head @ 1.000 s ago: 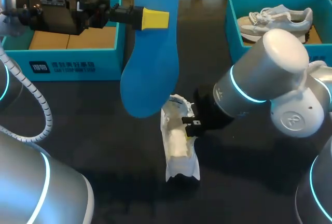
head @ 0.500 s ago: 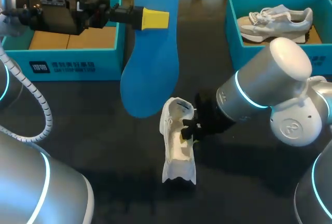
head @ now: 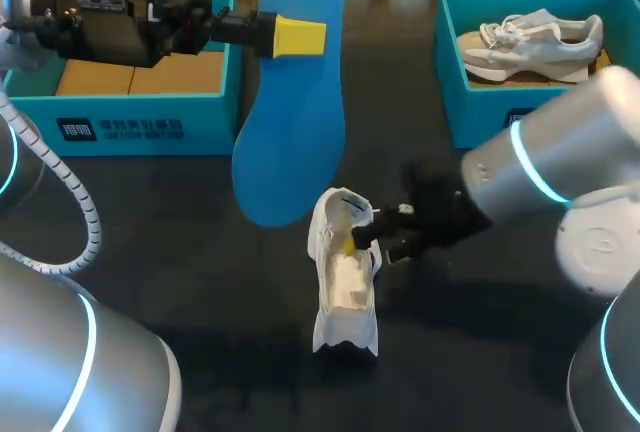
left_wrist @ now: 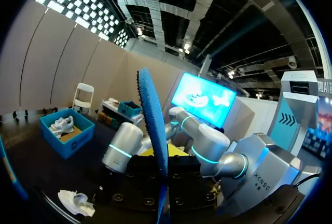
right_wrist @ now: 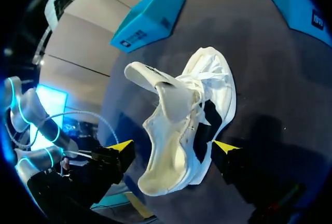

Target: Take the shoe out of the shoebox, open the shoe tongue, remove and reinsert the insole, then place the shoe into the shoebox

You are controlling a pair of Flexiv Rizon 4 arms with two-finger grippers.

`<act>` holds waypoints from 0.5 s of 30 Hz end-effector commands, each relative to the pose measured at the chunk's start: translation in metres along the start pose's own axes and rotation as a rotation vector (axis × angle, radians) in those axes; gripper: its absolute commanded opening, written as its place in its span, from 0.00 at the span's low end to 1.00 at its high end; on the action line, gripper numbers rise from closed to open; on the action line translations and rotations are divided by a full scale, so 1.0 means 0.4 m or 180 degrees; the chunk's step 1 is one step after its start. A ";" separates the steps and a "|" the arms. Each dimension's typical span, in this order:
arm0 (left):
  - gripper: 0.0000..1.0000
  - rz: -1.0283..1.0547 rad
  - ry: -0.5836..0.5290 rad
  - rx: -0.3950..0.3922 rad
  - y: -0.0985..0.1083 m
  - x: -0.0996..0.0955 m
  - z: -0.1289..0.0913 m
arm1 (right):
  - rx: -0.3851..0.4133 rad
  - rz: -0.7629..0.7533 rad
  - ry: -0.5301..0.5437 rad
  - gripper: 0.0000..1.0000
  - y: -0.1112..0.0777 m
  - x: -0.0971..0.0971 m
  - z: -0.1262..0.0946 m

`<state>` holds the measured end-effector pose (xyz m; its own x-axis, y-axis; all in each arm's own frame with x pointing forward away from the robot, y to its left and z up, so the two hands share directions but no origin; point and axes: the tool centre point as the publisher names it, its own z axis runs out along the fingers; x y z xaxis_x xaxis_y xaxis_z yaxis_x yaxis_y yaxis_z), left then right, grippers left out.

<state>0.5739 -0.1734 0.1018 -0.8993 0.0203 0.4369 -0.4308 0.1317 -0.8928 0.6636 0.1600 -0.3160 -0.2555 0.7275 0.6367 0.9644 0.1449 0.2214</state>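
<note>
Head view: white shoe [head: 345, 287] at lower centre, right gripper [head: 372, 242] beside its opening, left gripper [head: 298, 37] at upper left clamping the blue insole [head: 295, 132]; left wrist: insole edge-on in that grip; right wrist: fingers [right_wrist: 122, 149] spread wide, flanking the shoe.

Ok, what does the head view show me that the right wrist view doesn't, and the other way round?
Head view only: the blue insole held up in the left gripper, and a second shoe lying in the right-hand shoebox. Right wrist view only: both yellow fingers of the right gripper, one either side of the white shoe, and its tongue lifted off the opening. Both: that shoe on the dark table, with the right gripper at it.
</note>
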 end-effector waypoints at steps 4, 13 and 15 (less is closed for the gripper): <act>0.00 -0.0002 0.0000 -0.0011 -0.003 -0.001 0.003 | -0.0036 -0.0008 0.0359 1.00 -0.027 -0.027 -0.056; 0.00 -0.0002 0.0000 -0.0011 -0.003 -0.001 0.003 | -0.0381 -0.0022 0.1244 1.00 0.040 -0.020 -0.204; 0.00 -0.0002 0.0000 -0.0011 -0.003 -0.001 0.003 | -0.0430 0.0011 0.1463 1.00 0.054 -0.016 -0.237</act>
<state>0.5739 -0.1734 0.1017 -0.8993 0.0203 0.4370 -0.4308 0.1317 -0.8928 0.6897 0.1257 -0.2632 -0.2712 0.5135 0.8141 0.9572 0.0552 0.2840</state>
